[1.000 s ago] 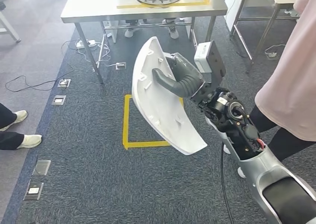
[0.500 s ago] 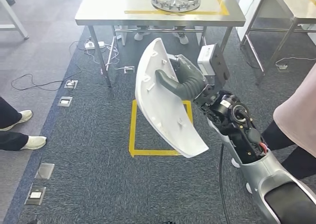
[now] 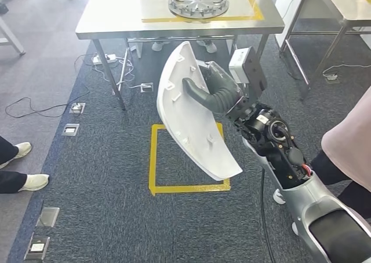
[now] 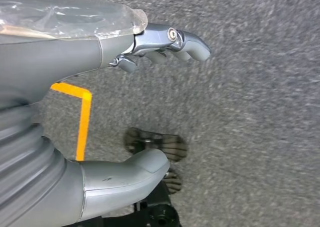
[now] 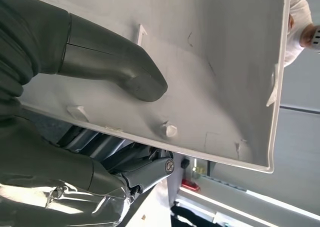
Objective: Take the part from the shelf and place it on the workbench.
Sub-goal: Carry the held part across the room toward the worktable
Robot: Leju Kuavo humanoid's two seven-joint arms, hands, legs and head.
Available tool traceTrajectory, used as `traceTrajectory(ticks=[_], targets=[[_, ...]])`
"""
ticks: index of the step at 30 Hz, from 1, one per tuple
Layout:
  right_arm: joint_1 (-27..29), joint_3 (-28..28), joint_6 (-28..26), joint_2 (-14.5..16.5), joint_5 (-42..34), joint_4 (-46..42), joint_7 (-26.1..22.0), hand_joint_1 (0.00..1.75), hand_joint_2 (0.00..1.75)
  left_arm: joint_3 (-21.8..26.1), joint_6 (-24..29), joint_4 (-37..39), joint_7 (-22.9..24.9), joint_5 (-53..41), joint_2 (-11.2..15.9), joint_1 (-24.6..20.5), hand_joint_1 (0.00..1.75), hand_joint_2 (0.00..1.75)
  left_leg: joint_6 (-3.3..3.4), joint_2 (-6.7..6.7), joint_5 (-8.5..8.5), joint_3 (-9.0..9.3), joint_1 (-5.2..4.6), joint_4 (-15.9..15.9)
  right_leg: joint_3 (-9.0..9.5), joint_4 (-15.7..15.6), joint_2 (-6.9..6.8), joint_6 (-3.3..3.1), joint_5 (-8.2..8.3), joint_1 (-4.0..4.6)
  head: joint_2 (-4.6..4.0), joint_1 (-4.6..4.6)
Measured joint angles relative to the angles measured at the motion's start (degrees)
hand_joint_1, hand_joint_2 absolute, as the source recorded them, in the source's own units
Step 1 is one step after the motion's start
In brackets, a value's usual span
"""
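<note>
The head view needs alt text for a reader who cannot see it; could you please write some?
The robot's right hand grips a curved white part above dark carpet with a yellow taped square. Ahead stands a metal workbench bearing a round silver disc inside yellow tape. A person in pink stands at the right edge.

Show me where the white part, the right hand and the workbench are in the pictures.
white part (image 3: 192, 121): head view, on its inner curved face.
right hand (image 3: 214, 92): head view, on the grey thumb pressed against the part.
workbench (image 3: 118, 14): head view, on a bare area of its top.
</note>
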Motion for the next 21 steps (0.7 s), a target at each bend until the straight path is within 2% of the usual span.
traceTrajectory(ticks=[1, 2, 3, 4, 5, 7, 8, 9, 11, 12, 13, 14, 15, 17, 18, 19, 21], targets=[[0.0, 0.0, 0.0, 0.0, 0.0, 0.0, 0.0, 1.75, 1.75, 0.0, 0.0, 0.0, 0.0, 0.0, 0.0, 0.0, 0.0, 1.75, 0.05, 0.15, 3.55, 0.85, 0.05, -4.2, 0.55, 0.0, -0.03, 0.31, -0.71, -0.03, 0.0, -0.18], [0.0, 0.0, 0.0, 0.0, 0.0, 0.0, 0.0, 1.75, 1.75, 0.0, 0.0, 0.0, 0.0, 0.0, 0.1, 0.0, 0.0, 1.75, 0.29, 0.34, 5.79, 1.58, 0.01, -7.4, 1.13, 0.1, 0.01, 0.65, -1.37, -0.01, 0.0, -0.46], [-0.1, 0.0, 0.0, 0.0, 0.0, 0.0, 0.0, 1.75, 1.75, 0.0, 0.0, 0.0, 0.0, 0.0, 0.1, 0.1, 0.0, 1.75, 0.65, 0.45, 7.51, 2.03, -0.11, -9.5, 1.47, 0.1, 0.0, 1.03, -2.01, 0.09, 0.0, -0.61], [-0.1, 0.0, 0.0, 0.0, 0.0, 0.1, 0.1, 1.75, 1.75, 0.0, 0.0, 0.0, 0.0, 0.0, 0.0, 0.1, 0.0, 1.75, 1.14, 0.51, 8.02, 2.15, -0.15, -10.3, 1.73, 0.2, 0.03, 1.43, -2.35, 0.21, 0.0, -0.68], [-0.1, 0.0, -0.1, 0.0, 0.1, 0.1, 0.1, 1.75, 1.75, -0.1, 0.0, 0.0, 0.0, 0.0, 0.0, 0.1, 0.0, 1.75, 1.7, 0.52, 7.41, 2.28, -0.2, -10.2, 2.17, 0.2, 0.09, 1.76, -2.61, 0.26, 0.0, -0.62], [-0.3, -0.3, -0.3, 0.0, 0.2, 0.0, 0.2, 1.75, 1.75, -0.2, 0.0, 0.0, 0.0, -0.1, 0.0, 0.0, 0.0, 1.75, 2.59, 0.41, 7.35, 3.04, -0.08, -10.3, 1.68, 1.8, 0.03, 2.28, -2.81, 0.18, 0.0, -0.09], [-0.3, -0.4, -0.4, 0.0, 0.2, 0.0, 0.2, 1.75, 1.75, -0.2, 0.0, 0.0, 0.0, -0.1, 0.0, 0.0, 0.0, 1.75, 2.93, 0.38, 7.03, 3.59, -0.11, -10.4, 0.42, 4.2, -0.01, 2.42, -3.16, 0.08, 0.0, 0.21], [-0.3, -0.4, -0.5, 0.0, 0.2, 0.0, 0.2, 1.75, 1.75, -0.3, 0.0, 0.0, 0.0, -0.1, 0.0, -0.1, 0.0, 1.75, 3.24, 0.31, 6.67, 4.18, -0.17, -10.4, -1.59, 7.9, -0.04, 2.56, -3.88, 0.02, 0.0, 0.51], [0.0, -0.6, -0.6, 0.0, 0.2, 0.0, 0.3, 1.75, 1.75, -0.5, 0.0, 0.0, 0.0, -0.1, 0.0, -0.1, 0.0, 1.75, 3.66, 0.19, 5.68, 5.28, -0.45, -10.5, -6.45, 15.7, -0.04, 2.71, -6.78, 0.0, 0.0, 1.04], [0.3, -0.6, -0.7, 0.0, 0.2, 0.0, 0.4, 1.75, 1.75, -0.6, 0.0, 0.0, 0.0, -0.1, 0.0, -0.1, 0.0, 1.75, 3.79, 0.11, 5.13, 5.94, -0.63, -10.5, -8.4, 18.0, -0.03, 2.7, -8.32, 0.04, 0.0, 1.29], [0.4, -0.7, -0.7, 0.0, 0.2, 0.0, 0.5, 1.75, 1.75, -0.6, 0.0, 0.0, 0.0, -0.1, -0.1, -0.1, 0.0, 1.75, 3.88, 0.01, 4.54, 6.71, -0.82, -10.5, -9.56, 18.3, -0.04, 2.57, -9.08, 0.09, 0.0, 1.57], [0.5, -0.8, -0.8, 0.0, 0.2, 0.0, 0.6, 1.75, 1.75, -0.7, 0.0, 0.0, 0.0, -0.1, -0.1, -0.1, 0.0, 1.75, 3.95, -0.08, 3.93, 7.57, -1.03, -10.5, -9.86, 16.8, -0.03, 2.31, -8.59, 0.22, 0.0, 1.84], [0.5, -0.8, -0.8, 0.0, 0.2, 0.0, 0.6, 1.75, 1.75, -0.8, 0.0, 0.0, 0.0, -0.2, -0.1, -0.1, 0.0, 1.75, 4.0, -0.13, 3.3, 8.49, -1.26, -10.5, -9.42, 13.6, -0.03, 1.86, -6.56, 0.41, 0.0, 2.1], [0.6, -0.9, -1.1, 0.0, 0.2, 0.1, 0.6, 1.75, 1.75, -0.8, 0.0, 0.0, 0.1, -0.3, -0.2, -0.2, 0.0, 1.75, 3.94, -0.27, 2.16, 9.91, -1.55, -10.5, -8.05, 6.1, 0.05, 0.57, 0.22, 1.15, 0.0, 2.31], [0.6, -1.0, -1.2, 0.0, 0.2, 0.0, 0.7, 1.75, 1.75, -0.8, 0.0, 0.0, 0.1, -0.4, -0.3, -0.3, 0.0, 1.75, 3.76, -0.32, 1.65, 10.36, -1.64, -10.6, -7.36, 3.4, 0.08, 0.09, 2.73, 1.47, -0.01, 2.26], [0.6, -1.1, -1.4, 0.0, 0.2, 0.0, 0.7, 1.75, 1.75, -0.9, 0.0, 0.0, 0.2, -0.5, -0.4, -0.4, 0.0, 1.75, 3.54, -0.34, 1.34, 10.67, -1.67, -10.5, -6.99, 1.7, 0.11, -0.21, 4.19, 1.7, -0.01, 2.15], [0.6, -1.2, -1.5, 0.0, 0.2, -0.2, 0.8, 1.75, 1.75, -0.9, 0.1, 0.0, 0.3, -0.7, -0.4, -0.6, 0.0, 1.75, 3.05, -0.3, 1.03, 11.02, -1.73, -10.3, -5.86, 0.7, 0.07, -0.33, 4.26, 1.62, -0.01, 2.13]])
